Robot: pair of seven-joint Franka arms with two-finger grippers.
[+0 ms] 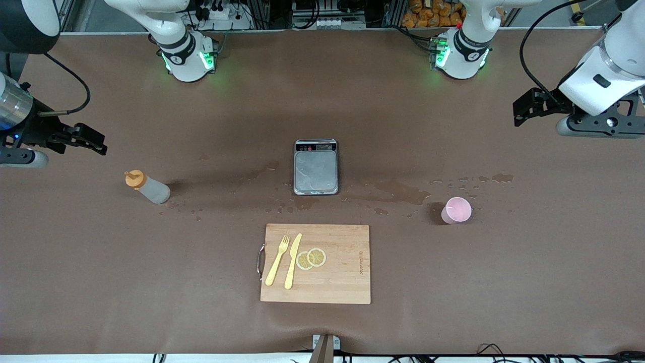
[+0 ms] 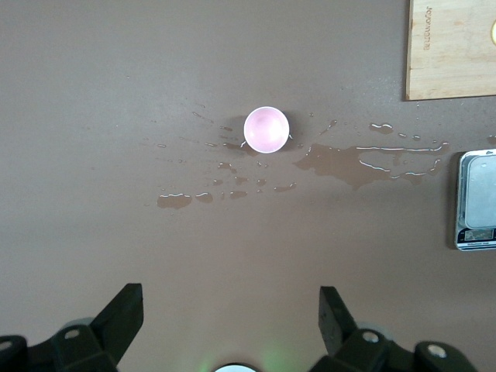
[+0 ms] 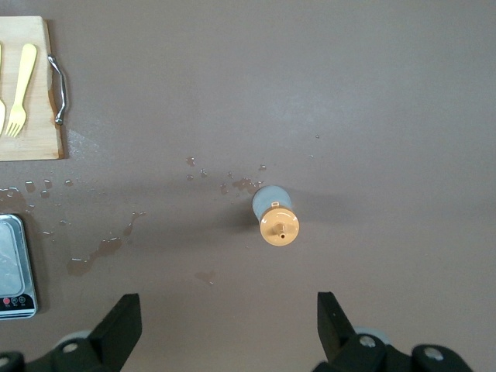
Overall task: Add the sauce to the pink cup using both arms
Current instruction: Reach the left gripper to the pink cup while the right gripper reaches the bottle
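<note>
The sauce bottle (image 1: 147, 187) stands upright on the brown table (image 1: 101, 262) toward the right arm's end, at about nine o'clock from the scale (image 1: 316, 167). The pink cup (image 1: 457, 210) stands upright toward the left arm's end, at roughly four o'clock from the scale, with its mouth up; it looks empty, though the inside is hard to judge from above. Bottle and cup are well apart.

The scale sits between them at mid-table. At six o'clock from it lies a wooden cutting board (image 1: 342, 282) bearing a yellow fork (image 1: 277, 253), a yellow knife (image 1: 293, 260) and two lemon slices (image 1: 311, 258). Wet patches (image 1: 398, 192) spread over the cloth from the scale toward the cup, and smaller drops lie beside the bottle.

The right gripper (image 3: 229, 322) hangs over the table near the bottle, jaws wide apart and holding nothing. The left gripper (image 2: 231, 318) hangs over the table near the cup, likewise spread and holding nothing. Nothing stands between either gripper and its object.
</note>
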